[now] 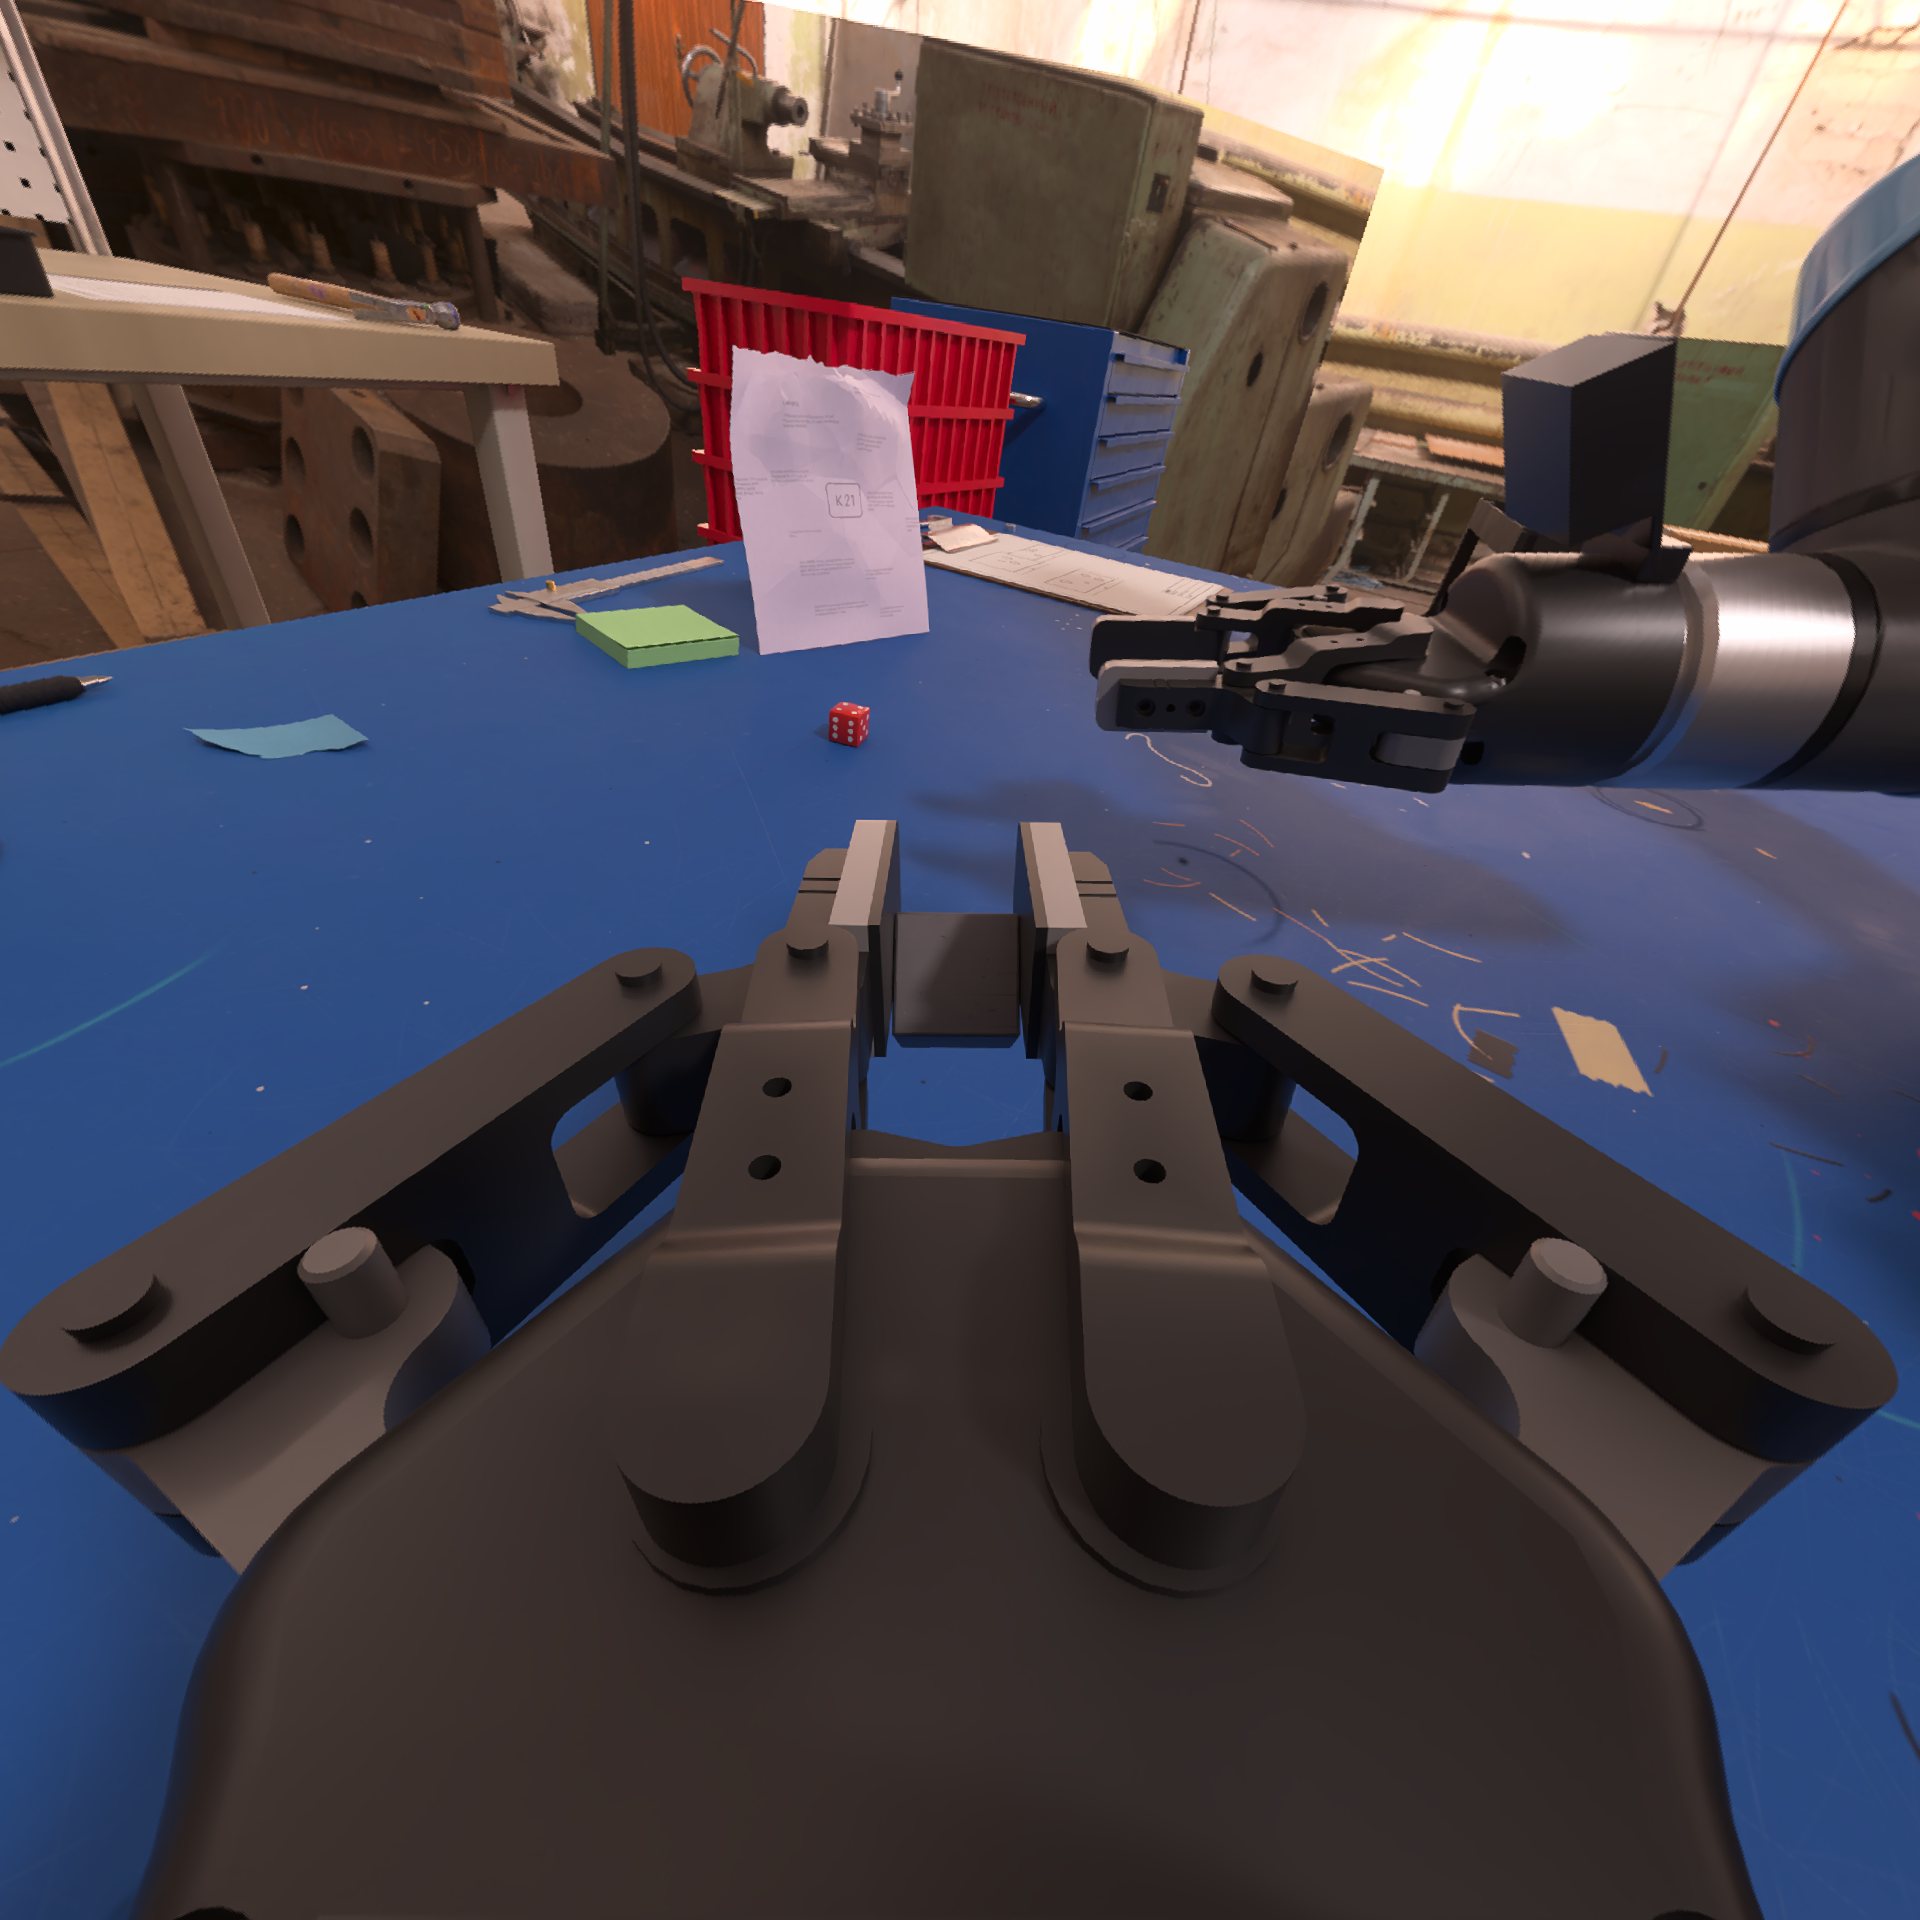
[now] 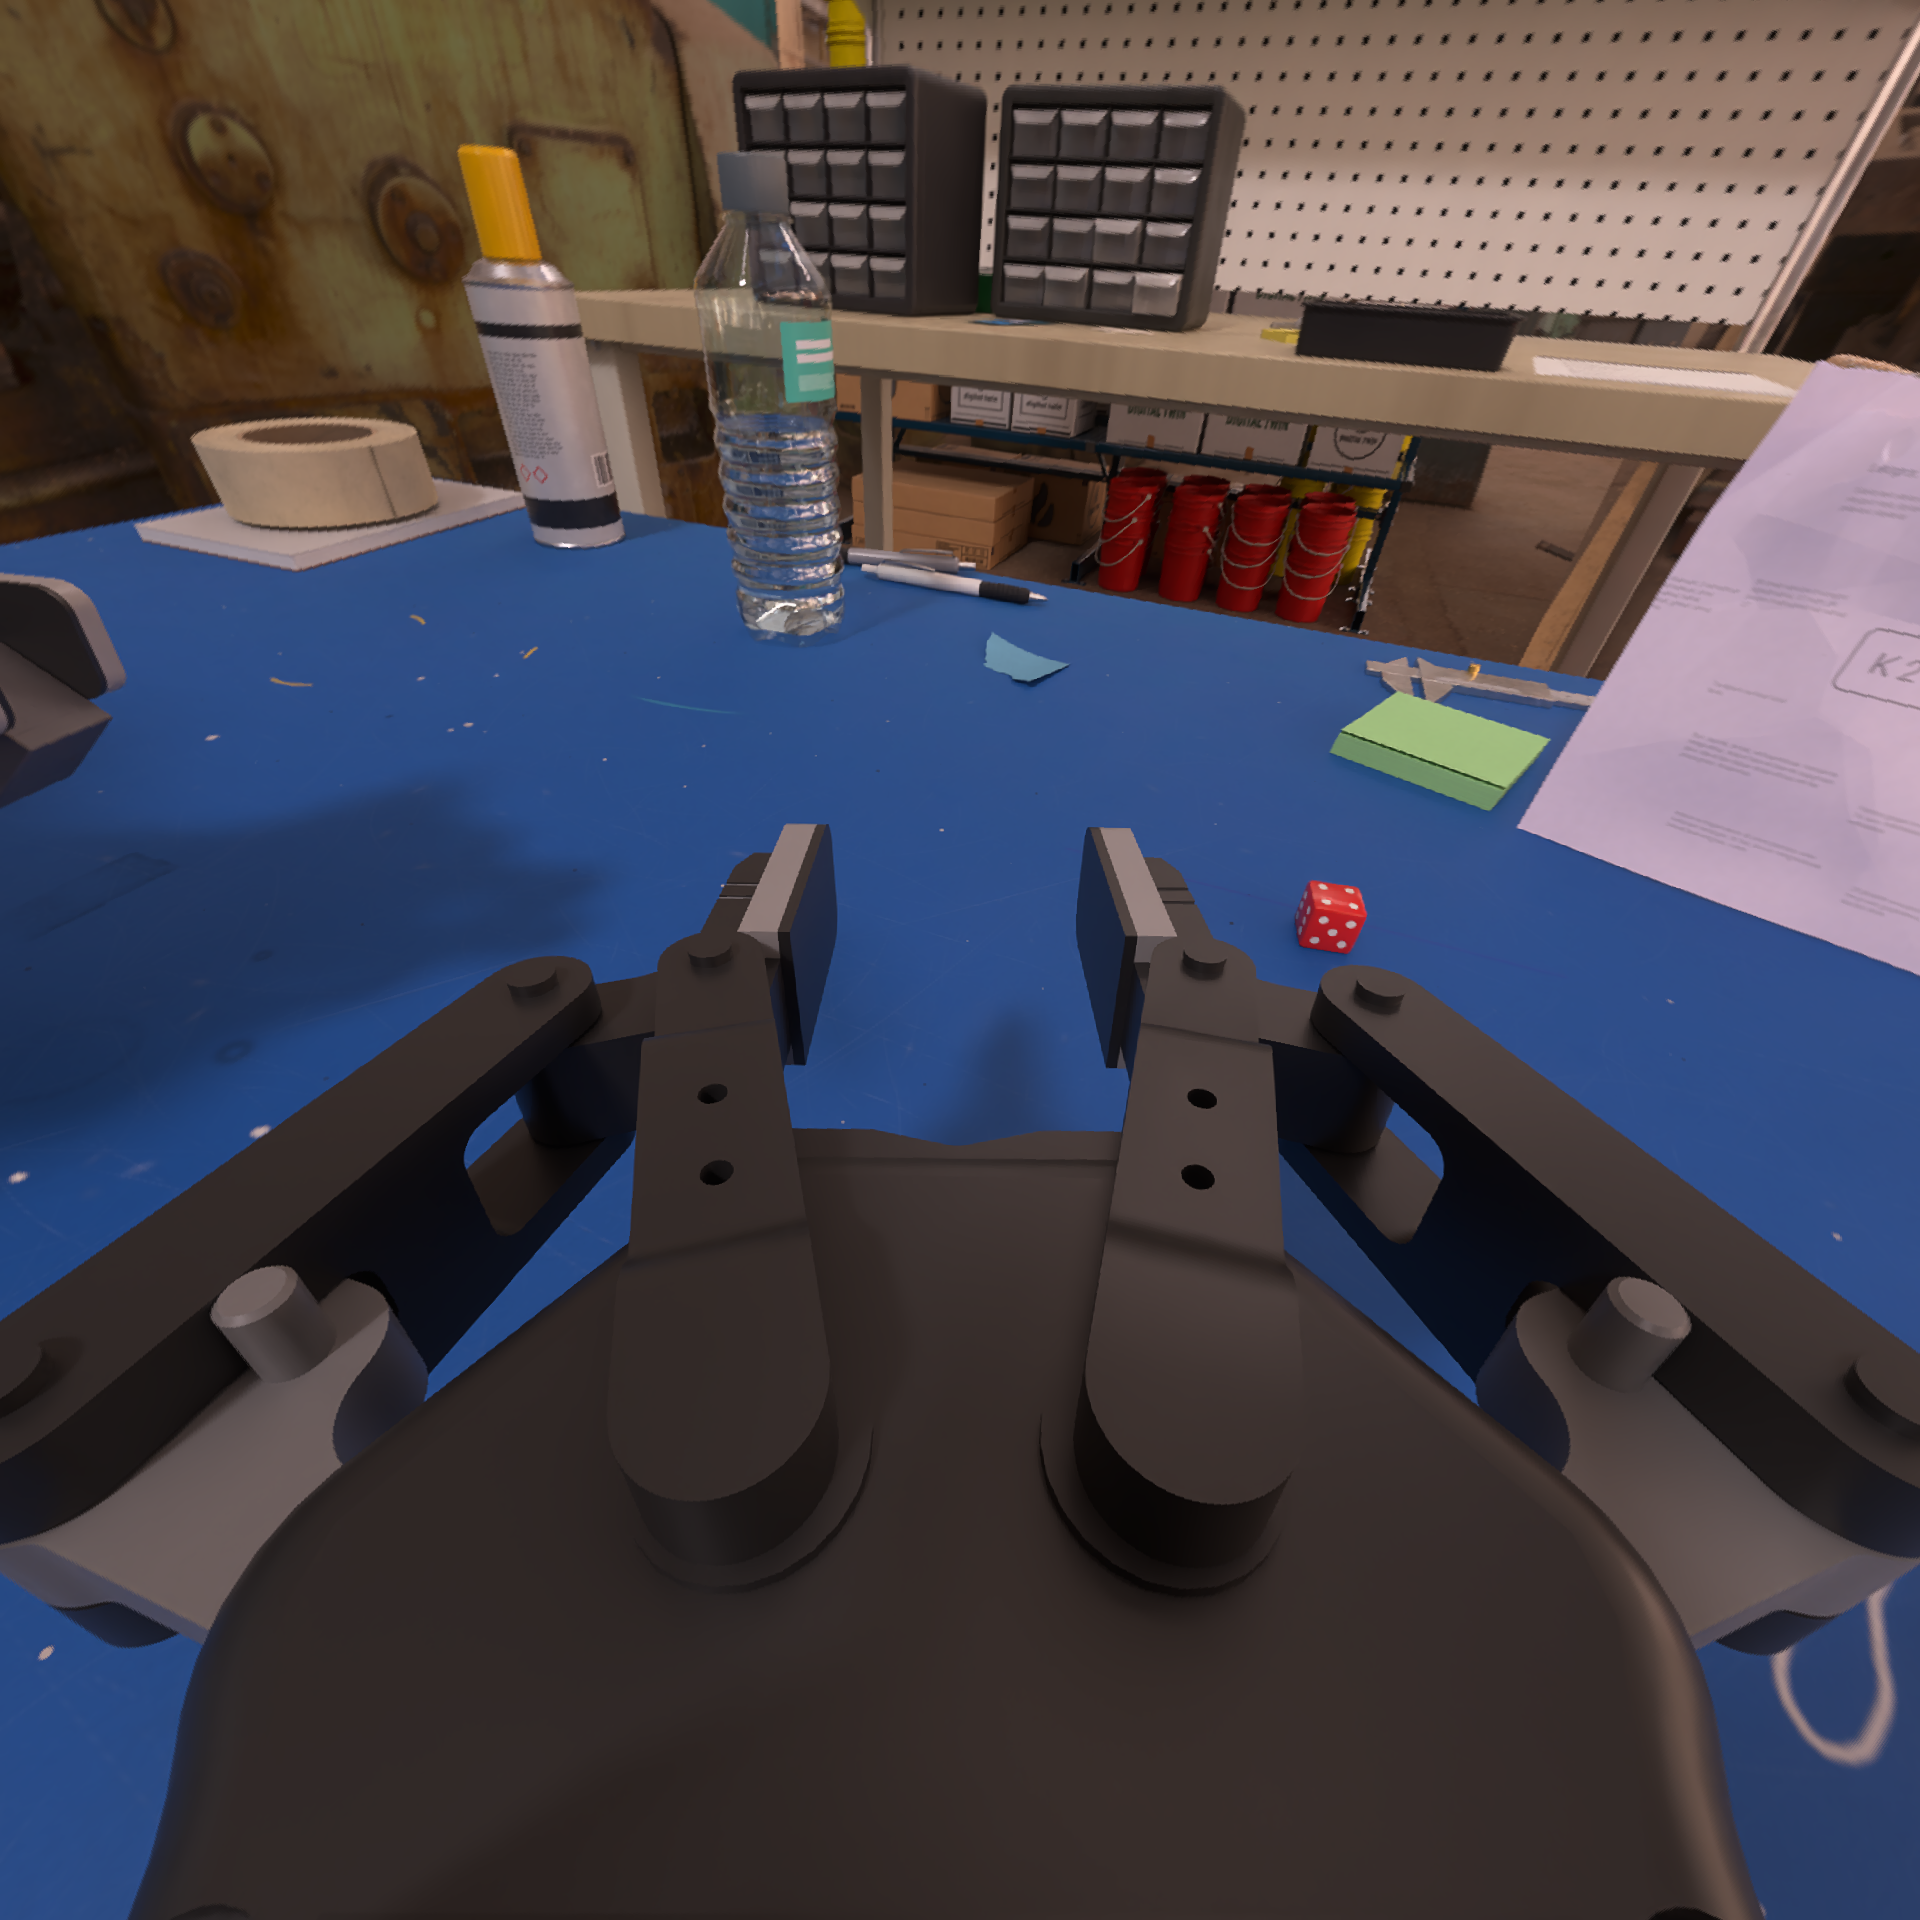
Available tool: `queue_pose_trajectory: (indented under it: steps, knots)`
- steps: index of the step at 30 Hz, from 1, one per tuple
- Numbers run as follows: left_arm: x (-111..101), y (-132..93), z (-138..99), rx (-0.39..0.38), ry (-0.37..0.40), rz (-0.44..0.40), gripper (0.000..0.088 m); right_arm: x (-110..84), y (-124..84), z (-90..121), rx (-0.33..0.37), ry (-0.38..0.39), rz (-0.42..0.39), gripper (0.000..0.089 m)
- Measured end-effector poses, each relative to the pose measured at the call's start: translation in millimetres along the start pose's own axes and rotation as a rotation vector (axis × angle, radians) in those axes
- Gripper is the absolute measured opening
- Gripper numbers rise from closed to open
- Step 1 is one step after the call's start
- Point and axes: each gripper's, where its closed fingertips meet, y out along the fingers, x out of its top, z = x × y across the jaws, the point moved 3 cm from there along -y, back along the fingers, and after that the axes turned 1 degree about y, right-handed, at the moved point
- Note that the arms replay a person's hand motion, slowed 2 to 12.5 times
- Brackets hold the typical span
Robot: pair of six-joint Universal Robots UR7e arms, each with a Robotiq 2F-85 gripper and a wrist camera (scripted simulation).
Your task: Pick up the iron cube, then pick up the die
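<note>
The left hand [image 1: 957, 873] is pinching the iron cube [image 1: 955, 977] between its two fingers, up off the blue surface [image 1: 468, 883]. The right hand [image 2: 956, 914] is hanging with its fingers spread wide — nothing is sitting between them. The red die [image 2: 1330, 916] is lying just beside its right finger, near a green notepad [image 2: 1439, 748].

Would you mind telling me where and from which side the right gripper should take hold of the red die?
Grip the die across two opposite vertical faces, coming down from above. It sits flat and alone on the blue table, right of the open right gripper, with free space around it for both fingers.
</note>
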Motion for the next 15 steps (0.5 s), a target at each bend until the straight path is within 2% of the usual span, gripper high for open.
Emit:
queue_pose_trajectory:
  steps: [6,15]
  knots:
    - [0.0,-1.2,-0.3,-0.014,-0.001,0.003,0.0201,3.2,15.7,-0.1,0.045,-0.054,0.073,0.0421]
    - [0.7,-3.5,-1.3,-0.032,-0.005,-0.010,0.0201,10.2,49.5,-4.0,0.125,-0.141,0.226,0.0423]
